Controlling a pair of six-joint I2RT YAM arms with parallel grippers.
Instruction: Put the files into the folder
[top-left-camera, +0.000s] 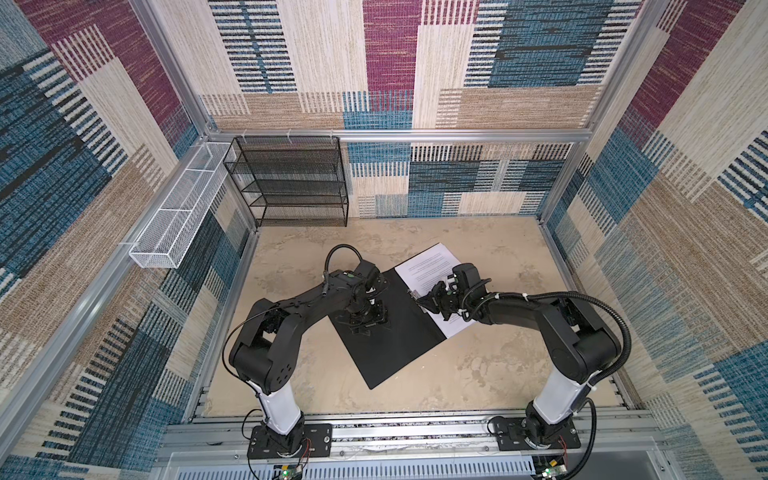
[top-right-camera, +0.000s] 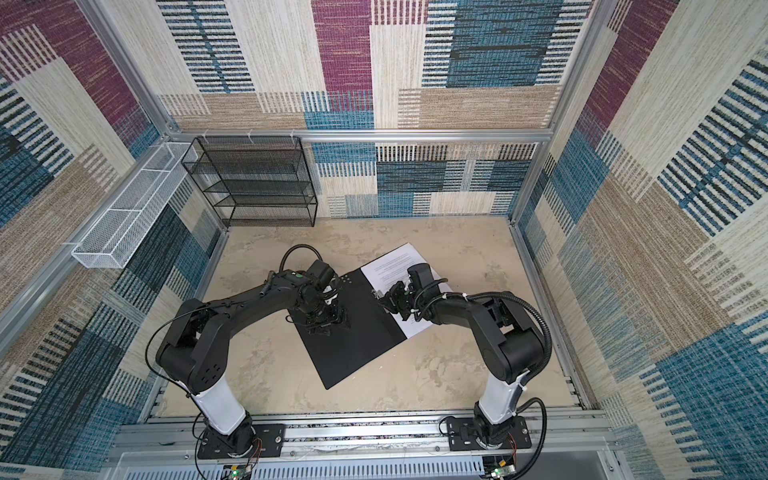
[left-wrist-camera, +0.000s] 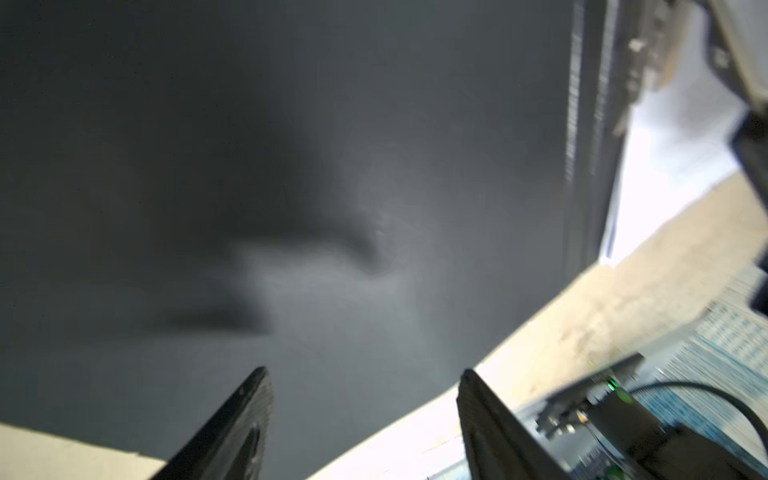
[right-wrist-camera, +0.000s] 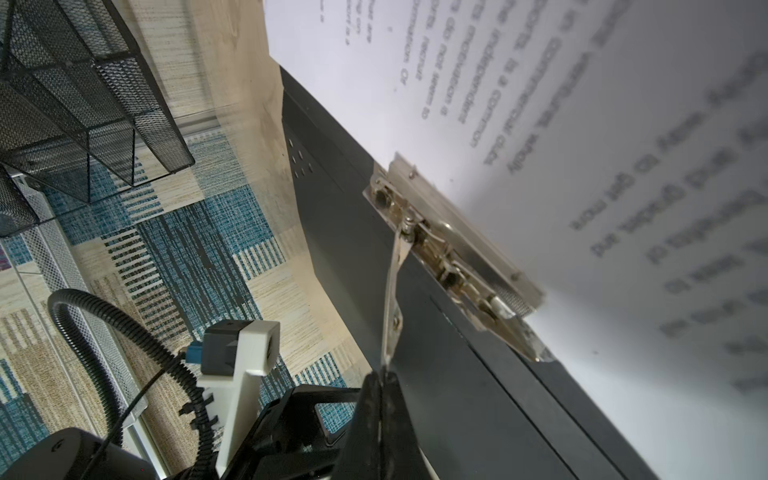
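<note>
1. Your folder (top-left-camera: 386, 345) lies open in the middle of the worktop (top-left-camera: 478, 374), black inside up, set askew to the edges.
2. The files (top-left-camera: 428, 266) sit stacked on its right half, against the spine, so loading looks largely done.
3. Your left fingers (left-wrist-camera: 237, 424) hang spread over the bare left flap, holding nothing.
4. Your right fingers (right-wrist-camera: 386, 415) are pressed together, pinching the tip of the raised lever (right-wrist-camera: 392, 299) of the clip (right-wrist-camera: 449, 249). Likely left: clamp the sheets and shut the cover.

Patchwork woven walls (top-left-camera: 390, 62), mottled beige floor (top-left-camera: 478, 365), black mesh rack (top-left-camera: 291, 183), white mesh basket (top-left-camera: 178, 212)
</note>
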